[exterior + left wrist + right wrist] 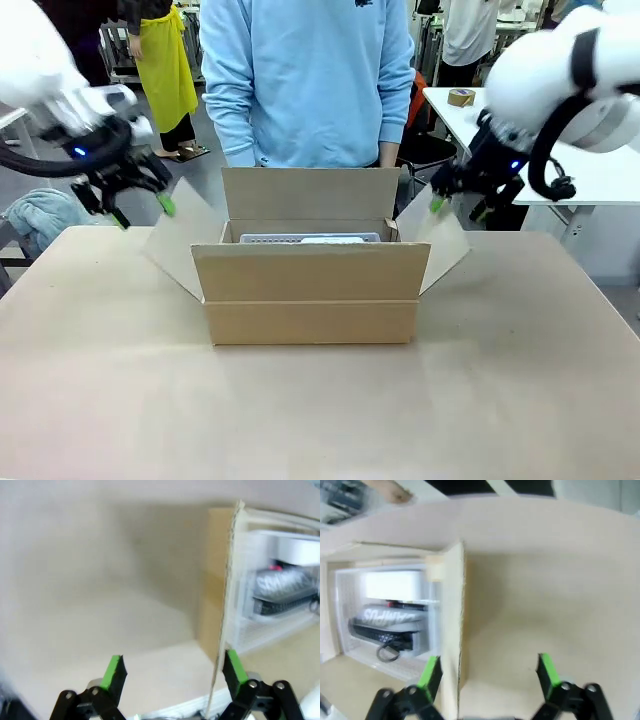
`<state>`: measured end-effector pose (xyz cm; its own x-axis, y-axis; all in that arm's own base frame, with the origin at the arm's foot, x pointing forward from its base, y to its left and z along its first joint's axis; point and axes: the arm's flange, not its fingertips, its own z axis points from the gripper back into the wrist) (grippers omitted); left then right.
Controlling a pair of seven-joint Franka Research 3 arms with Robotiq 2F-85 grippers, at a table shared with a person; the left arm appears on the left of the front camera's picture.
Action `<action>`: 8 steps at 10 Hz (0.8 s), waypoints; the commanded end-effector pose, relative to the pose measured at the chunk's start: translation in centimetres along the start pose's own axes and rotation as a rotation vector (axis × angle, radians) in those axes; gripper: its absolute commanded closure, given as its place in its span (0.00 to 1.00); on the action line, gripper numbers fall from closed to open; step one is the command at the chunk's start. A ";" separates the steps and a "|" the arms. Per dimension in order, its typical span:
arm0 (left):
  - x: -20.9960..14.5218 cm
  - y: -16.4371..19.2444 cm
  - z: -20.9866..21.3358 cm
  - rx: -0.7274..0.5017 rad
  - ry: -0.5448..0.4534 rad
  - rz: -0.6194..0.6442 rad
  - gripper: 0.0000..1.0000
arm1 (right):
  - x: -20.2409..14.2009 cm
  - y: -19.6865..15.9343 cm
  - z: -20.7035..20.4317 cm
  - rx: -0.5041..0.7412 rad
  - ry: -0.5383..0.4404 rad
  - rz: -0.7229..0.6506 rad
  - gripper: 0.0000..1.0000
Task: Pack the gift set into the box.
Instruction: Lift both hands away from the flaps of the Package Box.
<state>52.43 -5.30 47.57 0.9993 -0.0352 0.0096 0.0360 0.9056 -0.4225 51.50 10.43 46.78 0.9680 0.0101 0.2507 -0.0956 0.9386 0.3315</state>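
The gift set [310, 238] lies down inside the open box [310, 295] on the table [320, 420], with the left gripper [142, 210] and right gripper [458, 207] both spread wide by its side flaps.

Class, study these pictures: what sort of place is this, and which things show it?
Probably a robotics lab or workshop: a left gripper and right gripper flank the box on a work table, and a white table with a tape roll stands behind.
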 end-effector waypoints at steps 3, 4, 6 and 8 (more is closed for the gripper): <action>-7.1 12.7 6.5 -0.824 -0.153 -0.065 0.00 | -6.4 -12.4 7.3 0.690 -0.108 -0.104 0.00; -8.4 15.6 6.0 -0.940 -0.235 -0.014 0.00 | -8.6 -15.3 7.4 0.749 -0.192 -0.200 0.00; -7.8 16.7 4.4 -0.857 -0.214 0.309 0.00 | -10.3 -17.1 5.9 0.570 -0.228 -0.508 0.00; -9.9 16.8 7.6 -0.824 -0.258 0.019 0.00 | -9.2 -16.0 8.9 0.727 -0.221 -0.229 0.00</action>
<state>43.43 14.15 45.02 0.9728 0.2148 0.0864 0.0273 0.2641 -0.9641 41.08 -9.20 45.13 0.9120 -0.3573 0.2012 -0.0177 0.4560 0.8898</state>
